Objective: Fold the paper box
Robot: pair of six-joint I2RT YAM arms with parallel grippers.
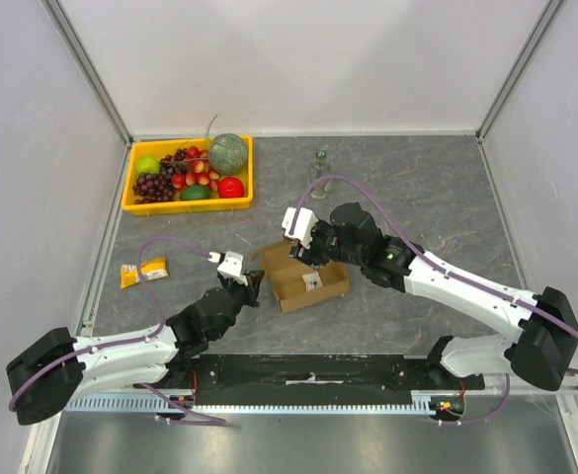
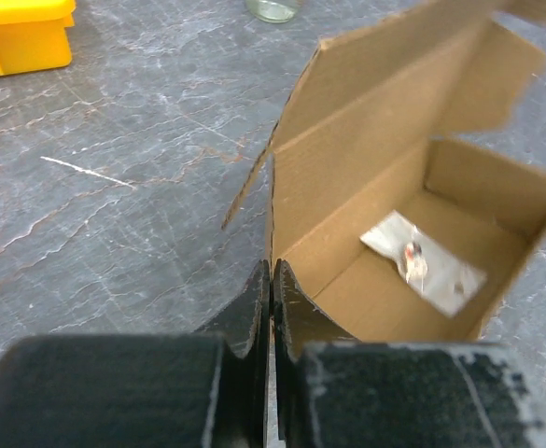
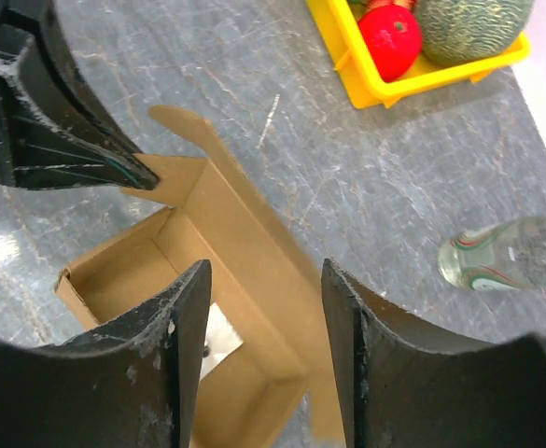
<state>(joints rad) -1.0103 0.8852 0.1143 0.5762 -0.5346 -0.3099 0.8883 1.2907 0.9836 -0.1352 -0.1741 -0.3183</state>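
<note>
Left tool (image 2: 271, 276) pinching corner edge of paper box (image 2: 366, 159), right tool (image 3: 267, 273) spread above it

A paper box (image 1: 303, 281) sits mid-table (image 1: 417, 197) with a small bag (image 1: 311, 283) inside it. A fruit tray (image 1: 185, 205) lies behind it to the left, a bottle (image 1: 318, 168) directly behind, and a pouch (image 1: 142, 274) well to its left.

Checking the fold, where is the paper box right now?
Top view: the paper box sits open near the centre, below and right of the yellow fruit tray.
</note>
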